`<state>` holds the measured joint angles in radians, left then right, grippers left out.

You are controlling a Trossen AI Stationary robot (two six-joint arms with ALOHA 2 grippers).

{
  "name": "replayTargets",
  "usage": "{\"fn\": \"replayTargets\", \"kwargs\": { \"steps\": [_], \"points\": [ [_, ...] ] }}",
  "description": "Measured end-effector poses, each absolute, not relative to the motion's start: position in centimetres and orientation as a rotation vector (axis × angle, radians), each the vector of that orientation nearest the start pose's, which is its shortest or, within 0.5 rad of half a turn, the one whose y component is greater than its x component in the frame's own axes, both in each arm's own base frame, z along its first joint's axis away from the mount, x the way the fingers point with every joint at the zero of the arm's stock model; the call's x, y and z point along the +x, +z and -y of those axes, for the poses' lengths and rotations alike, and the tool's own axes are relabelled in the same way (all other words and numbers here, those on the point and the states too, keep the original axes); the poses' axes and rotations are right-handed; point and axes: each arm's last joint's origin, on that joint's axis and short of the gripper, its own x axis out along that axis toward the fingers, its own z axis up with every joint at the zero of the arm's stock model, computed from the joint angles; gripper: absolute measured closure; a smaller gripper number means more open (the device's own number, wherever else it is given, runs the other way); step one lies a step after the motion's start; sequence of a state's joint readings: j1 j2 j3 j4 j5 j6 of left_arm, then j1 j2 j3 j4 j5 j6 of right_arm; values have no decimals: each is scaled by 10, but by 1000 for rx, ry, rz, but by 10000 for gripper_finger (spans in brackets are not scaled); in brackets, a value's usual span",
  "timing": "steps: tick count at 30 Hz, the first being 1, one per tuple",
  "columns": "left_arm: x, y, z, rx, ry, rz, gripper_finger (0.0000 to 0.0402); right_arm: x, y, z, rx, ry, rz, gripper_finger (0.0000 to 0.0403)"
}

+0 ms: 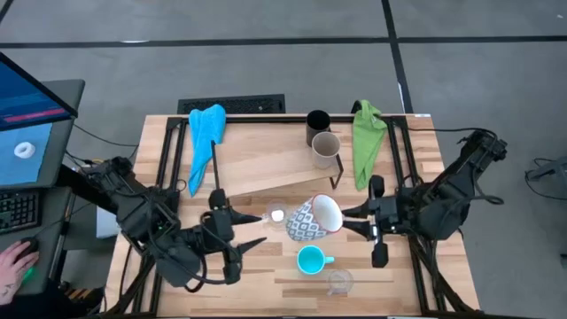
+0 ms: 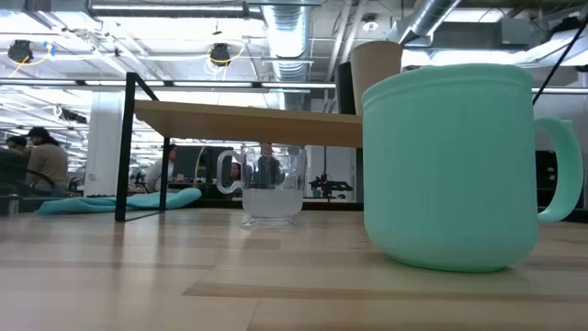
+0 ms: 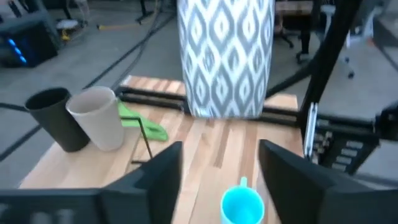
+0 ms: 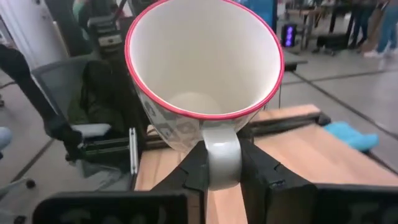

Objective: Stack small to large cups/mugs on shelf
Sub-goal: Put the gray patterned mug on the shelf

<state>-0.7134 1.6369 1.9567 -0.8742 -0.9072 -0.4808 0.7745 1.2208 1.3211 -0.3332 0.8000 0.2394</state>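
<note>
Jaws of the right gripper clamp the white patterned mug's handle; left gripper jaws stand open. Keep it tilted toward the left gripper.

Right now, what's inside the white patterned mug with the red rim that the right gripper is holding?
The white patterned mug with the red rim looks empty, its plain white bottom visible. The right gripper clamps its handle. The near inner wall is hidden.

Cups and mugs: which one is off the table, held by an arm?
The patterned white mug with the red rim: the right gripper clamps its handle and holds it tilted in the air, while the others stand on the table or shelf.
</note>
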Motion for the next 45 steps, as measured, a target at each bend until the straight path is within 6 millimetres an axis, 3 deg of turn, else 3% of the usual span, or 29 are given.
{"fn": "replayTargets", "kwargs": {
  "steps": [5, 9, 13, 18, 25, 32, 39, 45],
  "points": [
    [271, 449, 185, -81, 266, -366, 121, 204, 395, -161, 37, -90, -288, 330],
    [281, 449, 169, -221, 327, -352, 94, 216, 376, -158, 17, -153, -397, 330],
    [288, 451, 151, -436, 402, -311, 92, 232, 353, -158, -73, -208, -500, 330],
    [300, 448, 132, -668, 370, -374, 102, 252, 327, -156, -163, -273, -611, 330],
    [303, 430, 103, -809, 516, -534, 113, 273, 304, -152, -210, -333, -681, 330],
    [312, 421, 84, -902, 579, -609, 113, 285, 301, -147, -242, -344, -707, 330],
    [343, 387, 93, -855, 493, -805, 113, 292, 312, -139, -272, -338, -705, 330],
    [349, 383, 91, -831, 515, -794, 113, 292, 315, -139, -283, -332, -703, 330]
  ]
}}
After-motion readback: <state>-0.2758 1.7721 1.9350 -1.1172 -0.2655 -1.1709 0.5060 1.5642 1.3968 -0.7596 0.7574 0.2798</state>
